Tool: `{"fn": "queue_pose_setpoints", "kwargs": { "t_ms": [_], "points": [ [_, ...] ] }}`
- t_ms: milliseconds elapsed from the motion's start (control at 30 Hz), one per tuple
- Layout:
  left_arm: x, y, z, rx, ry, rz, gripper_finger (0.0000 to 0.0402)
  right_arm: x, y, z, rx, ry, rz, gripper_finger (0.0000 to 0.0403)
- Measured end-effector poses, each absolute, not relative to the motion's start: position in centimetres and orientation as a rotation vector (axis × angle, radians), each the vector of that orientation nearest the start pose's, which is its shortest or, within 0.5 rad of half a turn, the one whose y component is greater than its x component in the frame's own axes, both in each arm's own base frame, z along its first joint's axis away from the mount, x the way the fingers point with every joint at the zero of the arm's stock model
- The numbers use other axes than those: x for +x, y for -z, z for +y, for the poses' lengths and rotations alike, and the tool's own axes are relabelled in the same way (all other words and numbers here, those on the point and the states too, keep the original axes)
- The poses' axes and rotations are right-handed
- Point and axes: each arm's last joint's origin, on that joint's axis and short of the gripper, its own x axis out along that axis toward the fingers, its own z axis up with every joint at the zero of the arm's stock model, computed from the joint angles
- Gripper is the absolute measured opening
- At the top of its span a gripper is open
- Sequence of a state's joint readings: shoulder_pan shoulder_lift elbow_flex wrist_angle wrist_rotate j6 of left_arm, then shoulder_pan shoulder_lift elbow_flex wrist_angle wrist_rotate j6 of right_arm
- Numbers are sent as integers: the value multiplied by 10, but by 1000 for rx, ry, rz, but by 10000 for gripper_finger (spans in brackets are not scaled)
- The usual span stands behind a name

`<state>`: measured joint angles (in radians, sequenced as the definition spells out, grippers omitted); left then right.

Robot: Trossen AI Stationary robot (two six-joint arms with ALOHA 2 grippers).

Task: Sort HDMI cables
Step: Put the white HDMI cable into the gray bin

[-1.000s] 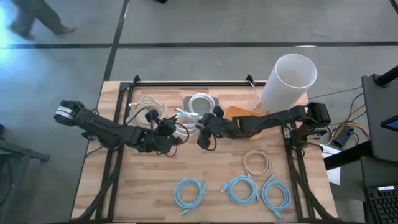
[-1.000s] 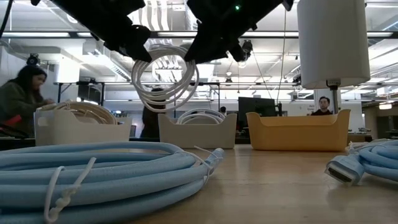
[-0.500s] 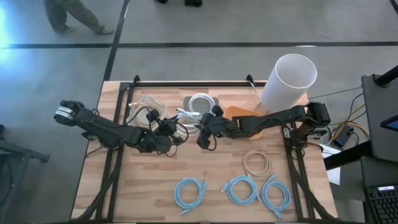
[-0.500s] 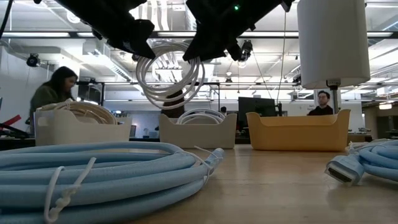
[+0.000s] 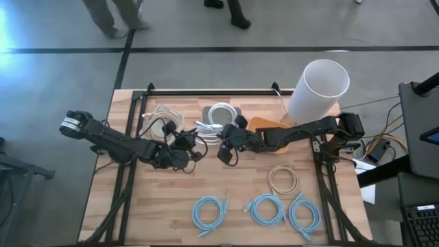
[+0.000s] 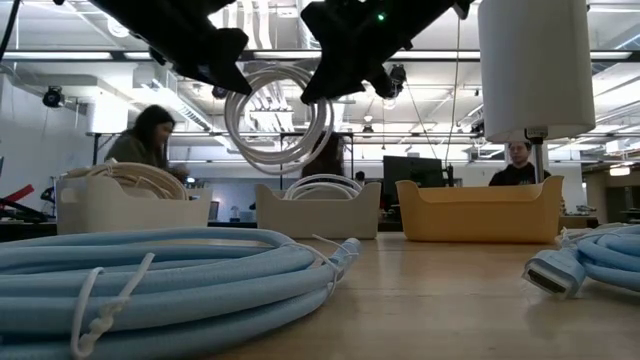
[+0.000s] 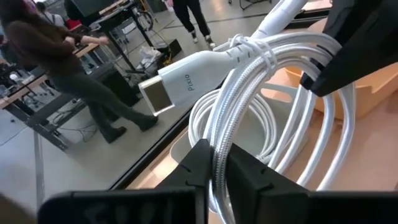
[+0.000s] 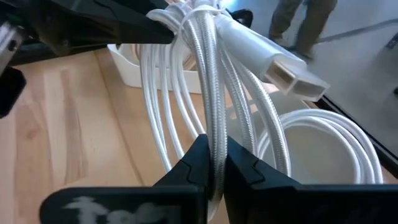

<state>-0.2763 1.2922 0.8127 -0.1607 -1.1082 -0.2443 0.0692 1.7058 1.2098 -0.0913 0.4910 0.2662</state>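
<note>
A white HDMI cable coil (image 6: pixel 275 165) hangs in the air between my two grippers, in front of the white bin (image 6: pixel 318 212). Its plug shows in the left wrist view (image 7: pixel 186 74) and the right wrist view (image 8: pixel 280 65). My left gripper (image 5: pixel 186 146) is shut on the coil's left side and my right gripper (image 5: pixel 225 145) on its right side. A tan coil (image 5: pixel 282 180) and three light blue coils (image 5: pixel 266 209) lie flat on the table nearer the front edge. My left gripper pinches the coil's bundled strands (image 7: pixel 219 149) between its two fingers, on the coil's left side, coming from the table's left. The coil stands upright and clear of the table. My right gripper pinches the bundled strands (image 8: pixel 211 134) between its two fingers, on the coil's right side, coming from the table's right. The coil hangs clear of the table, held on both sides.
Three bins stand along the far edge: a beige one (image 5: pixel 161 116) with tan cables, a white one (image 5: pixel 221 113) with a white coil, and an orange one (image 5: pixel 264 125). A tall white cylinder (image 5: pixel 317 88) stands at the far right. People move beyond the table.
The right gripper has closed on the white coil, which has stayed in about the same place. People have walked past behind the table.
</note>
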Motion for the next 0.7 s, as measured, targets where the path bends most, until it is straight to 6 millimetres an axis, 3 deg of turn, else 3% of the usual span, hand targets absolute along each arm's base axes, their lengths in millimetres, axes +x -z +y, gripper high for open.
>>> {"fn": "queue_pose_setpoints", "kwargs": {
  "t_ms": [500, 700],
  "points": [
    [256, -248, -43, 133, -805, 410, 155, 376, -249, 13, 112, 494, 514, 14],
    [256, -248, -43, 146, -805, 421, 174, 371, -244, 9, 115, 617, 542, 14]
  ]
}}
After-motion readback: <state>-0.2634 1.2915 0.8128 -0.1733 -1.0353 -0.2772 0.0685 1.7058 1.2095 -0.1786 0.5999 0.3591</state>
